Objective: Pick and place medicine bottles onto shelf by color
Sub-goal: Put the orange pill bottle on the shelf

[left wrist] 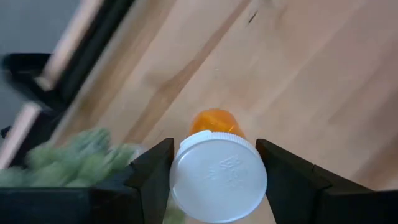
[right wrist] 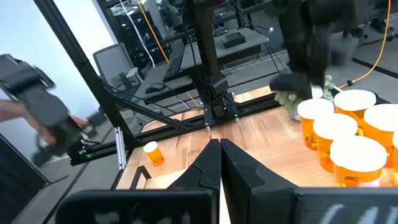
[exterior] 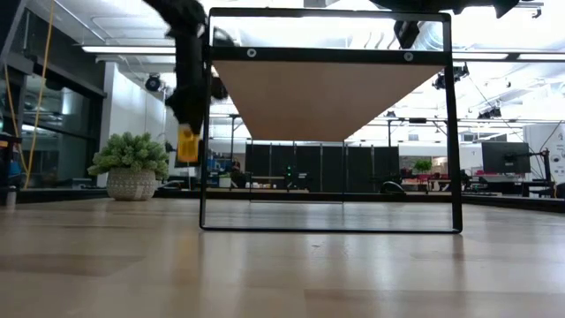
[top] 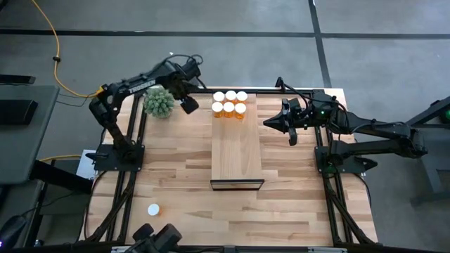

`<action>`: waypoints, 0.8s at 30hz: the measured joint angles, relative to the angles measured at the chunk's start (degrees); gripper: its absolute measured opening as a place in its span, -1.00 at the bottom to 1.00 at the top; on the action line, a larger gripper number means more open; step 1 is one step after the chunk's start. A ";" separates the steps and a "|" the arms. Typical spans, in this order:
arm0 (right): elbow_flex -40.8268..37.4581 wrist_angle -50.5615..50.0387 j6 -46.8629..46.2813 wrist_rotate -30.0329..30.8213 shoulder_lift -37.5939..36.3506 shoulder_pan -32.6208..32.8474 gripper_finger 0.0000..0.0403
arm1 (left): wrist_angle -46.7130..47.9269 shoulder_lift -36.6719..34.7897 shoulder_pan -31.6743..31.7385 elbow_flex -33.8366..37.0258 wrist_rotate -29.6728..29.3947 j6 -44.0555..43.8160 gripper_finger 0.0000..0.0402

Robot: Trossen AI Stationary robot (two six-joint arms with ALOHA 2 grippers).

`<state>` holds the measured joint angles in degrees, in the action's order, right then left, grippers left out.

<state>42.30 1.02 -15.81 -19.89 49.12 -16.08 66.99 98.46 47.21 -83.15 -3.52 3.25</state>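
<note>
My left gripper (top: 188, 105) is shut on an orange medicine bottle with a white cap (left wrist: 217, 177). It holds the bottle in the air between the green plant (top: 159, 102) and the shelf's far left corner. The bottle also shows in the low view (exterior: 187, 143). The pale wood shelf (top: 237, 151) stands raised at mid table. Several white-capped orange bottles (top: 229, 103) stand on its far end. One more bottle (top: 153, 209) stands on the tabletop near the front left. My right gripper (top: 268, 123) is shut and empty, right of the shelf. My left gripper pinches the bottle at its white cap (left wrist: 180, 180), one finger (left wrist: 152, 180) on each side. The fingers come from above, pointing down. The bottle hangs below them, cap up and orange body (left wrist: 214, 121) down, lifted clear of the table.
The plant in its pot (exterior: 131, 163) stands just left of the held bottle. The shelf rests on a dark metal frame (exterior: 205, 132). Bare shelf board stretches from the bottles to its near end (top: 237, 184). Dark arm frames line both table sides.
</note>
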 joint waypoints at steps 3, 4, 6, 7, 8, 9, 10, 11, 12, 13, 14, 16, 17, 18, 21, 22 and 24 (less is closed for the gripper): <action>0.00 -0.01 0.23 0.01 0.00 0.00 -1.00 | 7.26 -1.28 -1.49 -6.15 -0.20 -1.05 0.01; 0.00 -0.02 0.38 0.01 0.00 -0.02 -1.00 | 9.57 -1.81 -2.36 -7.74 -0.20 -1.41 0.01; 0.00 -0.02 0.74 0.01 0.00 0.00 -1.00 | 13.57 -3.00 -4.72 -10.34 -0.17 -2.76 0.01; 0.00 -0.02 0.85 0.01 0.00 0.00 -1.00 | 15.51 -3.57 -6.22 -11.23 -0.16 -3.62 0.01; 0.00 -0.02 0.85 0.02 0.00 0.00 -1.00 | 17.40 -4.15 -7.95 -11.82 -0.16 -4.50 0.01; 0.00 -0.02 0.85 0.01 0.00 -0.02 -1.00 | 19.34 -4.66 -9.79 -12.24 -0.14 -5.57 0.01; 0.00 -0.04 0.85 0.02 0.00 -0.01 -1.00 | 21.08 -5.13 -11.75 -12.44 0.00 -6.37 0.01; 0.00 -0.04 0.85 0.03 0.00 -0.02 -1.00 | 22.30 -5.64 -13.93 -12.53 0.41 -6.86 0.02; 0.00 -0.04 0.86 0.01 0.00 0.00 -1.00 | 22.96 -6.19 -16.23 -12.55 0.97 -7.18 0.02; 0.00 -0.07 0.87 0.03 0.00 -0.02 -1.00 | 22.98 -6.65 -18.52 -12.55 1.38 -7.42 0.02; 0.00 -0.07 0.87 0.02 0.00 0.00 -1.00 | 22.74 -7.10 -20.84 -12.55 1.54 -7.61 0.02; 0.00 -0.07 0.87 0.01 0.00 -0.02 -1.00 | 22.03 -7.34 -25.05 -13.07 1.53 -7.59 0.02; 0.00 -0.07 0.87 0.01 0.00 0.00 -1.00 | 21.83 -7.06 -26.70 -13.89 1.32 -7.59 0.02; 0.00 -0.07 0.87 0.02 0.00 -0.02 -1.00 | 21.84 -6.41 -28.17 -15.10 0.68 -7.59 0.02; 0.00 -0.19 1.48 0.03 0.00 -0.02 -1.00 | 21.75 -3.10 -31.31 -20.92 -1.31 -5.97 0.02; 0.00 -0.24 1.81 0.04 0.00 -0.02 -1.00 | 21.74 -1.74 -31.89 -23.64 -1.89 -4.85 0.02; 0.00 -0.68 1.84 0.03 0.00 -0.02 -1.00 | 21.68 1.37 -32.54 -29.90 -2.54 -2.65 0.02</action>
<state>42.30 0.34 -13.97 -19.86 49.12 -16.10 88.67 99.83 14.67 -113.05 -6.06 0.61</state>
